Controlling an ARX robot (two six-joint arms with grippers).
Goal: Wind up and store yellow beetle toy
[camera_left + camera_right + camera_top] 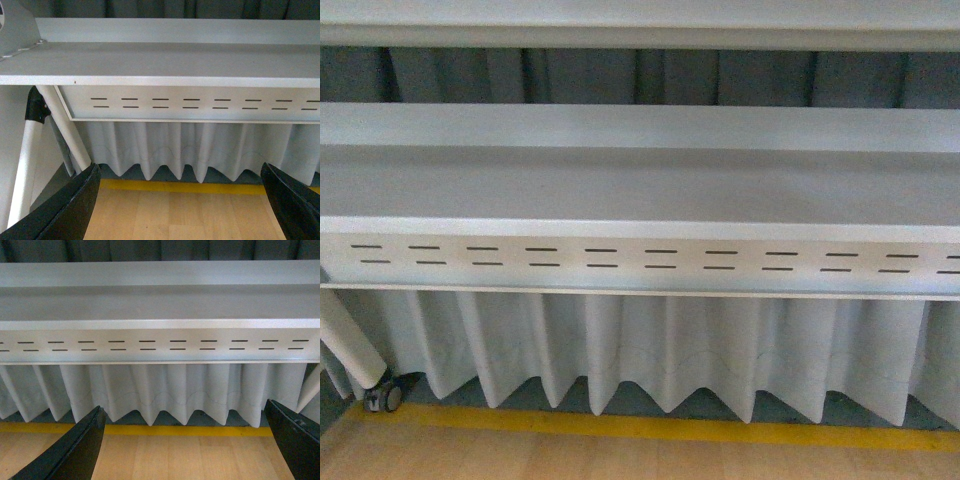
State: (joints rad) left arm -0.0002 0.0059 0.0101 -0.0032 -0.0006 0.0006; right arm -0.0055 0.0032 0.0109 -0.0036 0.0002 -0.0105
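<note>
Dark grey pleated curtains hang at the back, and in front of them is a long pale grey metal tray under the table, with a raised ledge along its far side. Its front apron is a white panel with two rows of short dark slots. Under that hangs a white pleated cloth skirt with a zigzag hem that stops just above the floor. A yellow stripe runs along the light wooden floor, close to the skirt's hem. At the low left of the front view a slanted white tube leg ends at a small grey caster wheel right by the stripe.

The left gripper has its black fingers spread wide, one at each side of its wrist picture, with nothing between them but floor and skirt. That camera also catches the table's corner, where a black joint links white tubes under the top. The right gripper is the same deal: black fingers far apart and nothing held, facing the slotted panel. Neither arm shows in the front view.

As for the yellow beetle toy, I can't spot it in any of the three views. The upper side of the tabletop is out of shot, so I can't say where the toy sits.
</note>
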